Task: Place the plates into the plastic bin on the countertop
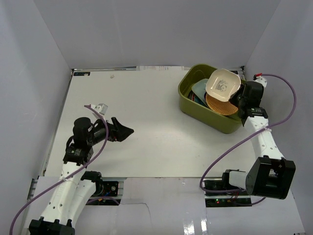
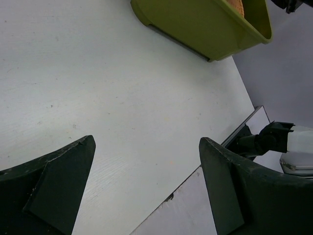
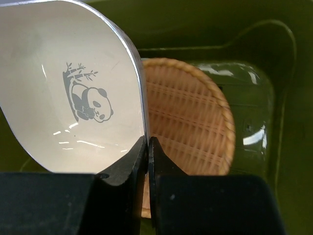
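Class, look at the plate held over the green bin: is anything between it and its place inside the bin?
Nothing blocks it. The right hand pinches the cream panda plate by its rim above the green bin. Beneath lies the orange woven plate, already inside, so it would likely land on that.

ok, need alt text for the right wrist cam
The right gripper pinches the rim of a cream square dish with a panda drawing, holding it over the green bin. Below it, an orange ribbed plate lies inside the bin.
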`<state>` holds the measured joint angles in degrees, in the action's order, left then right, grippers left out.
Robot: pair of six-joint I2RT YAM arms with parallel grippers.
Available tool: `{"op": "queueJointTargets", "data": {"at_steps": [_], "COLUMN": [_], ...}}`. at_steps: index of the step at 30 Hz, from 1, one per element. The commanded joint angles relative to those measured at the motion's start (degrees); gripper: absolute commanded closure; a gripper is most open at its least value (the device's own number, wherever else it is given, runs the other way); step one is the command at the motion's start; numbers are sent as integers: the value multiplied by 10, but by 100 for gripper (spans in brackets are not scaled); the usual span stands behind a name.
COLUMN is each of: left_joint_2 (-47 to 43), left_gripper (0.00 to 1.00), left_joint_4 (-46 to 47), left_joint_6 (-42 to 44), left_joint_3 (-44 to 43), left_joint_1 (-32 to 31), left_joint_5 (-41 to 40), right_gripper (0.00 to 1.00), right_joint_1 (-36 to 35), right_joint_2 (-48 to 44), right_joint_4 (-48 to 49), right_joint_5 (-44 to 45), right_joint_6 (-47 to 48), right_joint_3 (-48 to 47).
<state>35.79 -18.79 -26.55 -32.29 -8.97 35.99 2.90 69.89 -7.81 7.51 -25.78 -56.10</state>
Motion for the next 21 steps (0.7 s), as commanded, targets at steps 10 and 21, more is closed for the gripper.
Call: {"op": "queueJointTargets", "data": {"at_steps": [10, 21], "left_joint_2": [-25, -21], "left_gripper": [2, 2], "left_joint_4": [11, 13], "left_joint_6": [12, -11], "left_joint_3": [2, -14], "left_joint_1": [0, 0], "left_joint_5": [22, 45], "right_gripper": [58, 10], "right_joint_1": [36, 35], "right_joint_2": [-29, -149], "right_joint_4": [12, -10], "right_joint_5": [-43, -117], "right_joint_6": [-35, -40], "right_joint_3": [56, 55]}}
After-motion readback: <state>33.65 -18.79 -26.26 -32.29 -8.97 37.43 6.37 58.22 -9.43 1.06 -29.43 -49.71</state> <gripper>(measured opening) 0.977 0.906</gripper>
